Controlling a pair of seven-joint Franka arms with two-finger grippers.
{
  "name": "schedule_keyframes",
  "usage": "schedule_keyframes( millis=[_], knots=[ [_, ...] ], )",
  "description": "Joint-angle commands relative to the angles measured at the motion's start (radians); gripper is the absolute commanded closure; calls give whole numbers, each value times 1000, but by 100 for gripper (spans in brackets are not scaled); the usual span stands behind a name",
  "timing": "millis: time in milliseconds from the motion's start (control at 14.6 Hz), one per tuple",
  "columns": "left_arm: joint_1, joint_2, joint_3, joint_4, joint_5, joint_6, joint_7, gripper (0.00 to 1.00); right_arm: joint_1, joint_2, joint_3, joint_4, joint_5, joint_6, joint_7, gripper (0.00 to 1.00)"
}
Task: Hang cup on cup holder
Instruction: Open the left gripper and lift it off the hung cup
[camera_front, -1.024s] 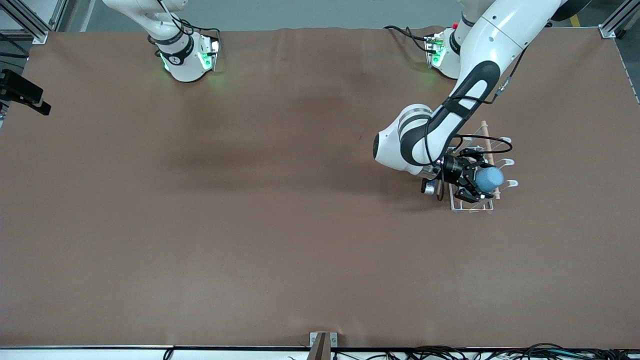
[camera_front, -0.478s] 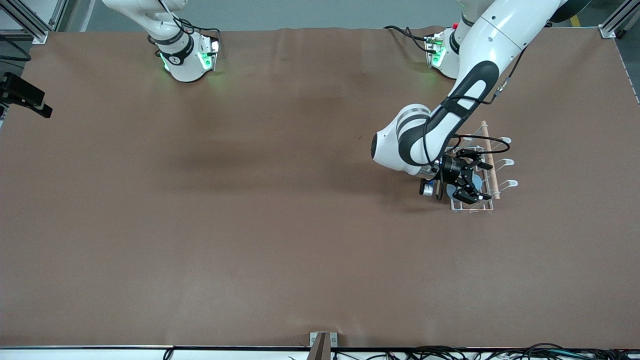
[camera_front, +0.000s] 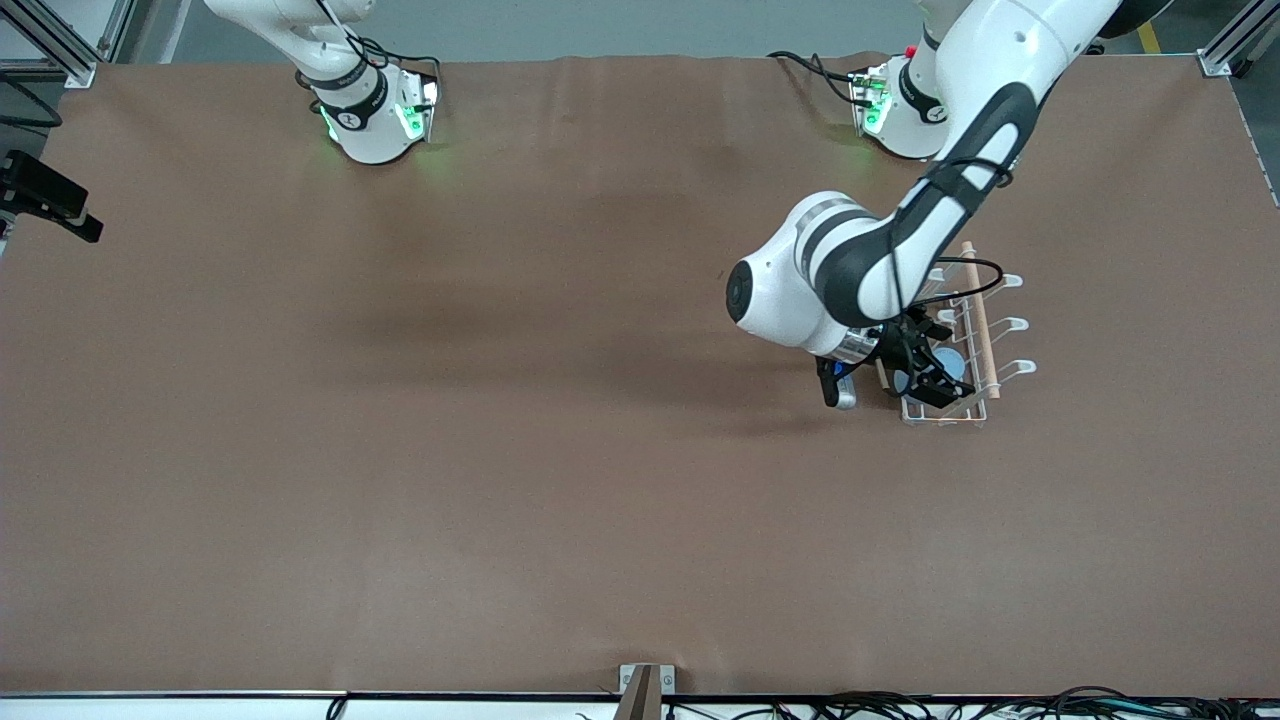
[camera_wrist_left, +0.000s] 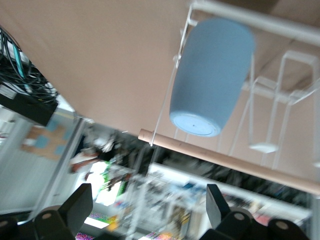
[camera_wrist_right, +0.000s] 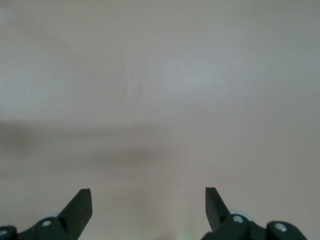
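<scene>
I judge the job nearly done: the cup (camera_wrist_left: 211, 75) is on the rack (camera_front: 990, 373), slipped mouth-first over one of the prongs at the rack's end nearest the front camera, on the row toward the right arm's end of the counter (camera_front: 400, 450), with its closed bottom pointing out toward the wooden rod (camera_wrist_left: 225, 161). In the left wrist view nothing grips it; the wire alone carries it.

My left hand (camera_front: 925, 372) is over that same end of the rack, fingers spread apart with nothing between them (the cup sits clear of both fingers (camera_wrist_left: 75, 207) in the wrist view). What is left, as I read it, is only to draw that arm away without catching the wire or the rod, since a snag could tip the light rack.

The other prongs I can see are bare, and the rack holds nothing besides the one cup.

The right arm waits; its hand (camera_wrist_right: 148, 200) shows at the left edge of the front view and in its own wrist view, fingers apart over bare counter, empty.
</scene>
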Motion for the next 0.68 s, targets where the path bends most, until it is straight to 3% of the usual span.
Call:
schedule_keyframes(
  millis=[0, 205, 410, 614],
  knots=[
    [1, 0, -17, 142, -127, -3, -79, 0, 10, -22, -12, -27, 12, 12, -8, 0],
    [13, 1, -20, 265, -259, 15, -109, 0, 11, -22, -12, -27, 12, 12, -8, 0],
    [45, -52, -22, 272, -391, 76, -198, 0, 11, -22, -12, -27, 12, 12, -8, 0],
    [93, -103, -20, 306, -547, 78, -420, 0, 11, -22, -12, -27, 12, 12, -8, 0]
  ],
)
